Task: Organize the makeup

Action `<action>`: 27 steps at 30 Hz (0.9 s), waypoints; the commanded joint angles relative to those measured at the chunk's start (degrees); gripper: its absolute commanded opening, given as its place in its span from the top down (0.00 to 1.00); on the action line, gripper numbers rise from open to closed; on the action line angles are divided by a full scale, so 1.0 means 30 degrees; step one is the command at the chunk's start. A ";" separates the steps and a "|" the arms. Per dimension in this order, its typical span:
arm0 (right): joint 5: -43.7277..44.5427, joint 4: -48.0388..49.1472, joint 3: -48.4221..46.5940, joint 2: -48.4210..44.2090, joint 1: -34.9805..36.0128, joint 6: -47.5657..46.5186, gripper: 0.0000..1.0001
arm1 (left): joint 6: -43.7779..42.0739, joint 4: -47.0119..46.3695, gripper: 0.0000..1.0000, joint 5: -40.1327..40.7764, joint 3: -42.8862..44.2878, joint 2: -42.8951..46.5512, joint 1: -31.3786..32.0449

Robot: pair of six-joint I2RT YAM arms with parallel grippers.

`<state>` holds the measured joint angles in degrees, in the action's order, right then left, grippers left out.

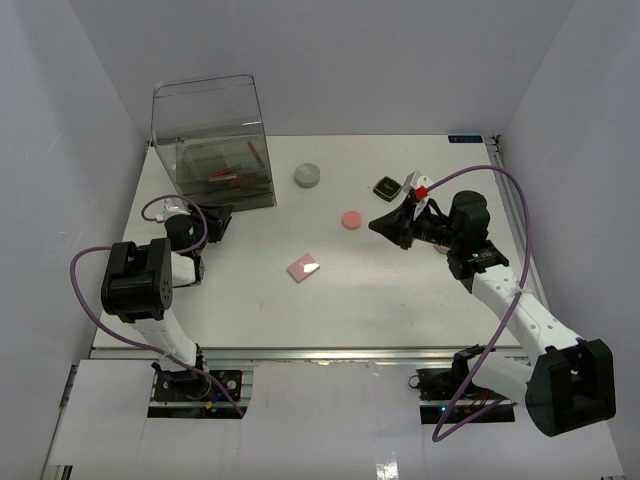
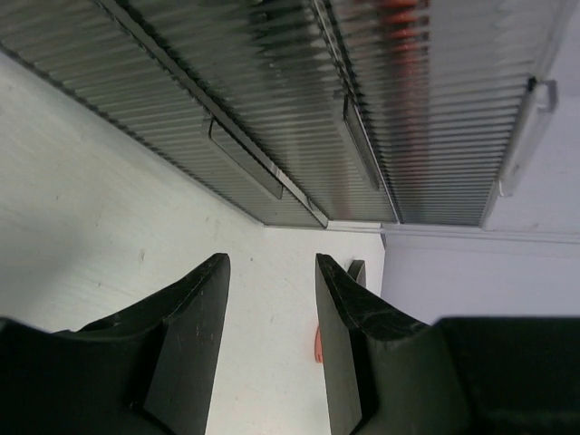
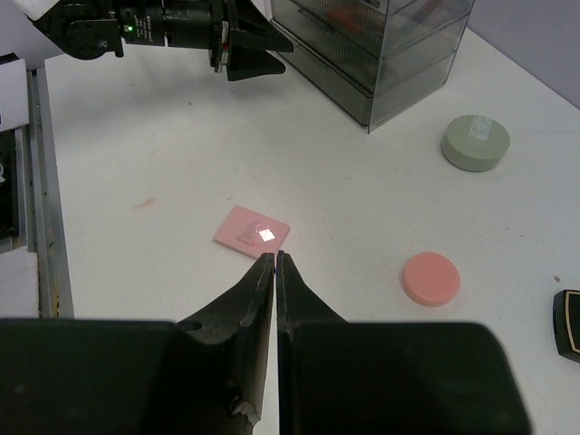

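Note:
A pink square compact (image 1: 303,267) (image 3: 252,230) lies flat mid-table. Further back are a pink disc (image 1: 351,219) (image 3: 430,278), a grey round jar (image 1: 307,176) (image 3: 476,142) and a black square compact (image 1: 385,186) (image 3: 568,324). Red sticks (image 1: 228,177) show through the clear drawer box (image 1: 212,145) (image 2: 272,91) (image 3: 381,45). My left gripper (image 1: 218,222) (image 2: 272,263) is open and empty, low over the table just in front of the box's drawers. My right gripper (image 1: 378,226) (image 3: 275,256) is shut on nothing and hangs just right of the pink disc, pointing toward the pink compact.
The drawer box stands at the back left with its ribbed drawer fronts shut. A metal rail (image 1: 300,352) runs along the table's near edge. White walls enclose the left, back and right sides.

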<state>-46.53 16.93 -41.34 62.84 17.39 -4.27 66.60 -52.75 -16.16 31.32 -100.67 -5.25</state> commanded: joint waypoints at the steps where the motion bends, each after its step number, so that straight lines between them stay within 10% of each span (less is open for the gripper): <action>1: -0.0202 0.0883 0.0179 0.0191 -0.0199 -0.0254 0.90 | 0.0029 -0.1921 0.47 -0.0729 0.1365 -0.0987 -0.0182; 27: -0.0309 0.0803 0.0099 0.0528 -0.0463 -0.0303 0.91 | 0.0563 -0.1541 0.57 -0.0524 0.3148 -0.4166 -0.0646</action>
<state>-46.68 16.91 -41.34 64.29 16.39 -4.80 68.60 -56.03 -17.50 38.89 -112.35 -6.59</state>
